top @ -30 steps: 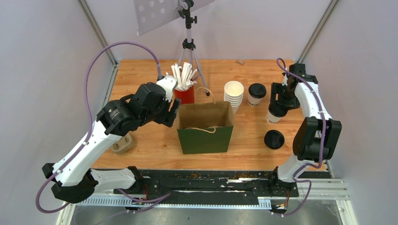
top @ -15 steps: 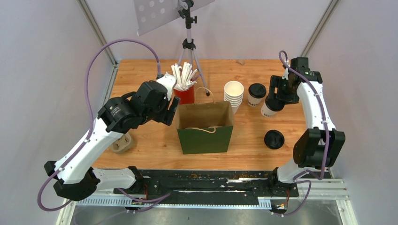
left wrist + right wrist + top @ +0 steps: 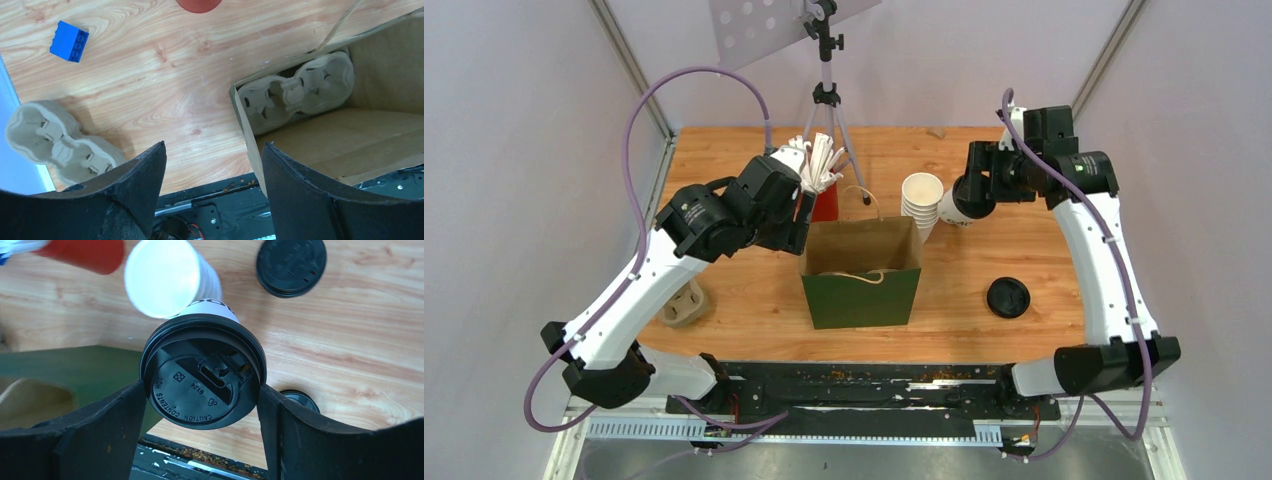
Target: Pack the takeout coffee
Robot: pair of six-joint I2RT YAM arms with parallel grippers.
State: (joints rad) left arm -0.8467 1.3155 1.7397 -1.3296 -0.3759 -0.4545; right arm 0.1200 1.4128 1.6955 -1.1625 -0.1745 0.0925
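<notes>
The takeout coffee cup (image 3: 951, 208), white with a black lid (image 3: 202, 372), hangs tilted in the air beside the cup stack, right of and behind the bag. My right gripper (image 3: 969, 195) is shut on it, its fingers pressing the lid's rim on both sides in the right wrist view (image 3: 201, 387). The green-and-brown paper bag (image 3: 861, 290) stands open in the middle. My left gripper (image 3: 802, 222) is open at the bag's left rim; in the left wrist view (image 3: 214, 147) the bag's wall (image 3: 246, 135) stands between the fingers, unpinched. A pulp cup carrier (image 3: 295, 92) lies inside the bag.
A stack of lidless white cups (image 3: 922, 205) stands close to the held cup. A red cup of straws (image 3: 822, 195) is behind the bag. A loose black lid (image 3: 1008, 297) lies at the right. Another black lid (image 3: 291, 265) shows beyond the stack. A second carrier (image 3: 684, 305) and a blue brick (image 3: 69, 41) lie at the left.
My right gripper has lifted the lidded cup off the table at the right and carried it left toward the cup stack, tilting it. My left gripper has shifted slightly to the bag's rim.
</notes>
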